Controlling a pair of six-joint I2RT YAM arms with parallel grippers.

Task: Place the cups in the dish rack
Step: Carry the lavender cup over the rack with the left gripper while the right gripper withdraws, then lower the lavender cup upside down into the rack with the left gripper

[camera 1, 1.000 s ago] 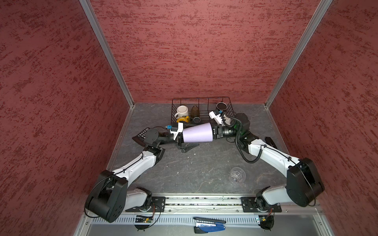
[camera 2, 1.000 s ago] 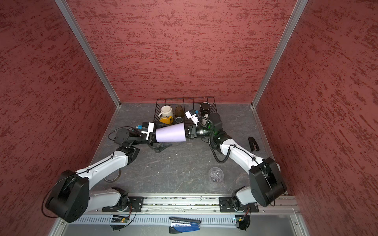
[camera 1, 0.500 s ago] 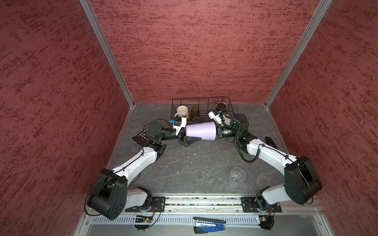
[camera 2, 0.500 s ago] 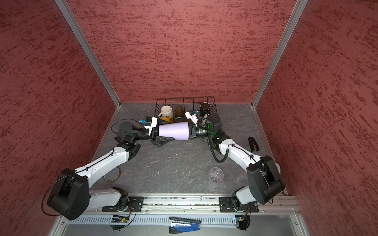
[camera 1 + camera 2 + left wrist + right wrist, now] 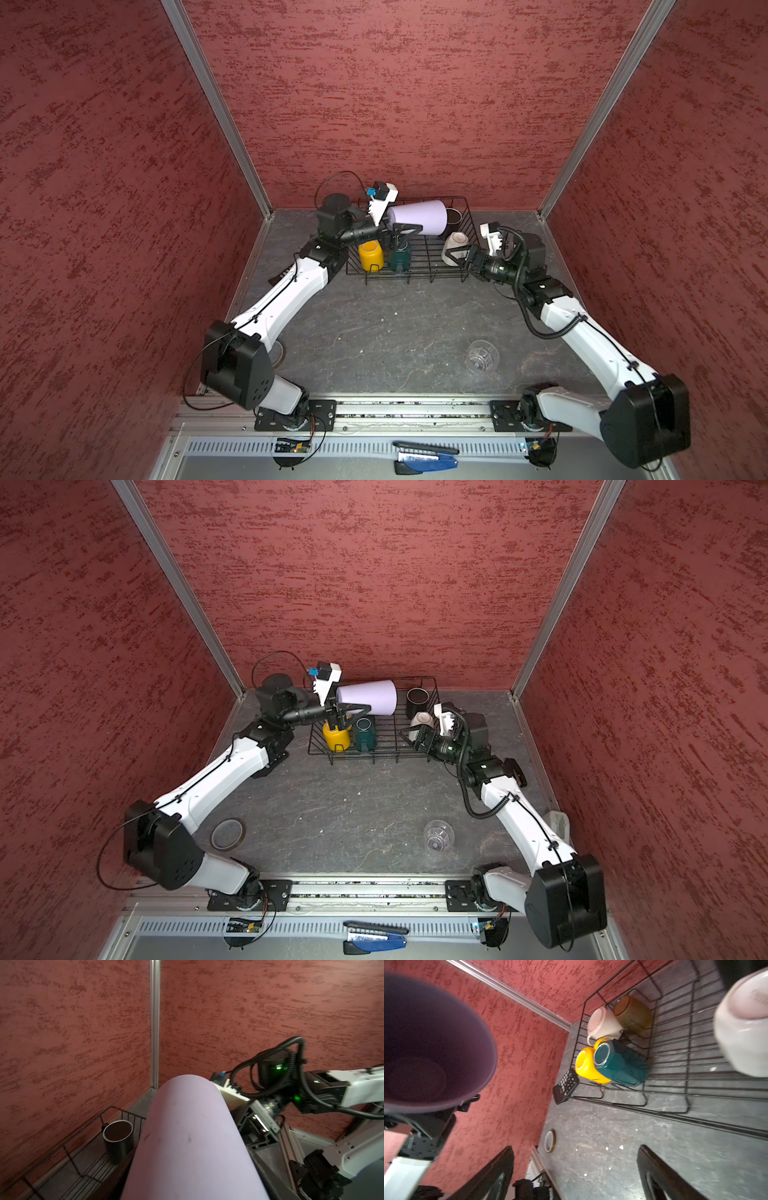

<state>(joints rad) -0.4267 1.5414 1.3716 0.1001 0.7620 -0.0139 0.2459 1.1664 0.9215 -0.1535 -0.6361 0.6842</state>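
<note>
Left pincer clamped on lavender tapered tumbler, bare floor of black thin-wire dish rack below, right pincer wide open, empty.

lab robot cell, red textured walls, aluminium corner posts, rail-mounted arms

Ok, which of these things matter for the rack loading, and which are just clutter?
Job: dish rack, lavender tumbler, yellow mug, teal mug, black mug, white mug, upturned white cup, olive tumbler, clear glass.
Clutter: tape roll, calculator, blue tool.
</note>
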